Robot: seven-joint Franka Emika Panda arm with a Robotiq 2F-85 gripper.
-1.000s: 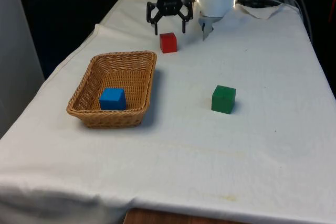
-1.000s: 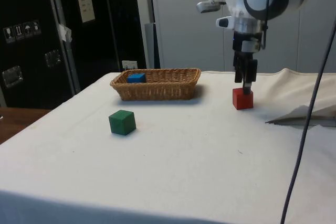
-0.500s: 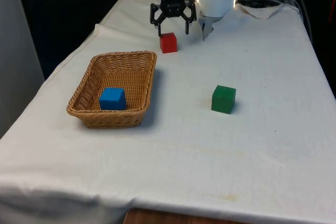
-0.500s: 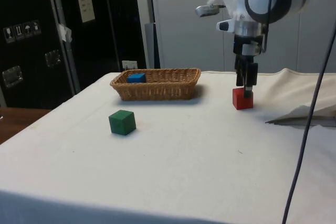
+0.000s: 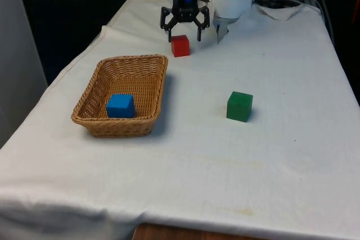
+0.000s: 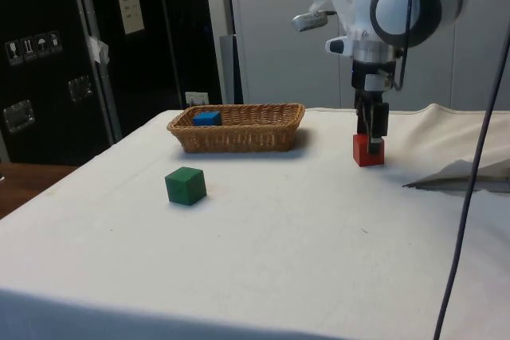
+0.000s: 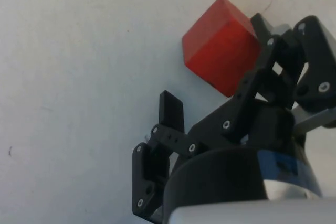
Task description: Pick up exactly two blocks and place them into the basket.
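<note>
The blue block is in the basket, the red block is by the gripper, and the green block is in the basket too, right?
Not quite. The green block sits on the white cloth, apart from the basket, as the front view shows. The blue block and red block are as you said.

I see a red block, a green block, a blue block in the tan woven basket, on white cloth.
</note>
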